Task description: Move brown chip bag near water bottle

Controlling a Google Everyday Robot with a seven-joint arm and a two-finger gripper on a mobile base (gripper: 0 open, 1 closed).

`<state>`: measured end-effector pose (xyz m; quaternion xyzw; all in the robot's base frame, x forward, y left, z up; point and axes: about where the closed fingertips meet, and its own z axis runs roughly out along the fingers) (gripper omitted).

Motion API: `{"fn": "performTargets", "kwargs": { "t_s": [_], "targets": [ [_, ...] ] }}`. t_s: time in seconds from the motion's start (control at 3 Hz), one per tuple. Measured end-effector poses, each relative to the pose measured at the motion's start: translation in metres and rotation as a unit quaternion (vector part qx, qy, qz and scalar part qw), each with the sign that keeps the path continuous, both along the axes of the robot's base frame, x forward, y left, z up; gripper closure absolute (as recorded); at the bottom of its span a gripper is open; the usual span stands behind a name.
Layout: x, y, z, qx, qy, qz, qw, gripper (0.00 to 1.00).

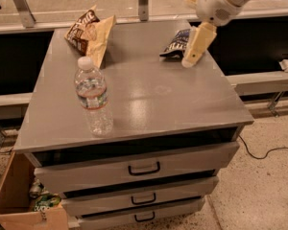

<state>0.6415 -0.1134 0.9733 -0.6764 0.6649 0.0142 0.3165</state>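
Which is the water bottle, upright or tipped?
Upright: the water bottle stands on its base, cap up, on the cabinet top. The gripper hangs by the blue chip bag.

We see the gripper (189, 59) hanging over the right rear part of the grey cabinet top (163, 99). It is just beside the dark blue chip bag (176, 43), which lies at its left and stands in the way of a low pass there. The water bottle (92, 98) stands upright near the front left edge and is the tallest obstacle. The brown chip bag (88, 32) lies at the rear left corner, behind the bottle. Between the two bags we find a bare strip of surface. The middle and front right of the top also give free room. A metal post (143, 1) rises behind the rear edge.
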Motion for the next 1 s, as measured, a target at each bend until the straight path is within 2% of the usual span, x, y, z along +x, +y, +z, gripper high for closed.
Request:
{"fn": "performTargets", "kwargs": {
  "t_s": [0.33,0.67,1.0],
  "targets": [
    [0.059,0.040,0.000,0.039,-0.027,0.038,0.9982,0.00],
    [0.059,0.040,-0.001,0.038,-0.027,0.038,0.9982,0.00],
    [0.071,0.055,0.000,0.076,-0.029,0.041,0.9959,0.00]
  ]
}}
